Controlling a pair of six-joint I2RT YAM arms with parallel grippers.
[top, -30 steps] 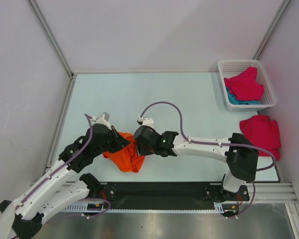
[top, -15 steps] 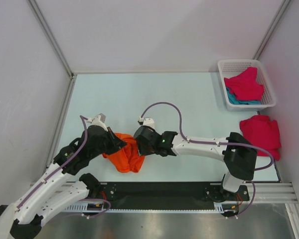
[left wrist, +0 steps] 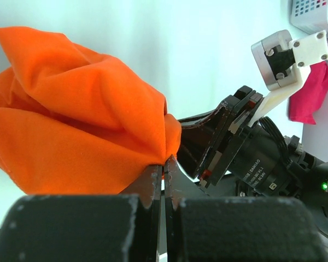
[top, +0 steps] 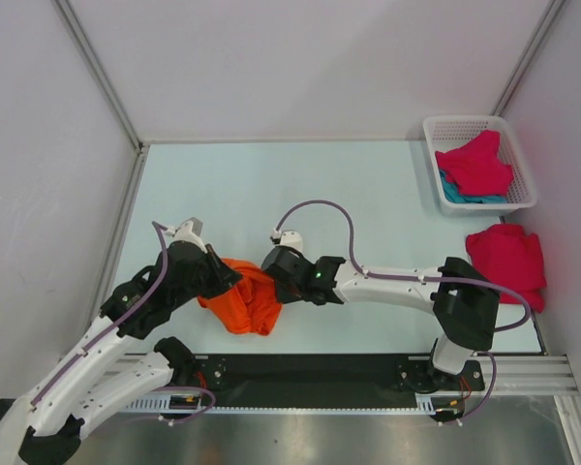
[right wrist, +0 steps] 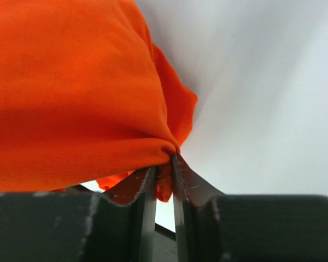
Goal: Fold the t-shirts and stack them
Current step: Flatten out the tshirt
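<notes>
Top external view counts four t-shirts: one orange, two magenta-red and one teal, along with one white mesh basket and two arms.

At the left, the left end effector (top: 232, 275) has its fingers pressed together on a fold of the orange t-shirt (top: 244, 302). The left wrist view shows the cloth gathered to a point right at the fingertips (left wrist: 154, 176).

That shirt sits near the front edge of the worktop (top: 320, 184), left of centre. It is a crumpled bundle strung between the two end effectors. Its longer side runs roughly left to right, and its bulk sags toward the near edge. I cannot tell which way the collar or hem faces.

Just to its right, the right end effector (top: 273, 284) pinches the shirt's other side. The right wrist view shows a strip of orange cloth (right wrist: 71, 82) caught between the two narrow fingers (right wrist: 145, 180).

At the far right corner, the basket (top: 474, 120) holds a magenta-red t-shirt (top: 479, 165) heaped on top of the teal t-shirt (top: 455, 195), of which only an edge shows. Nearer, on the worktop by the right wall, the second magenta-red t-shirt (top: 508, 260) lies in a loose, roughly square heap with no clear long axis.
</notes>
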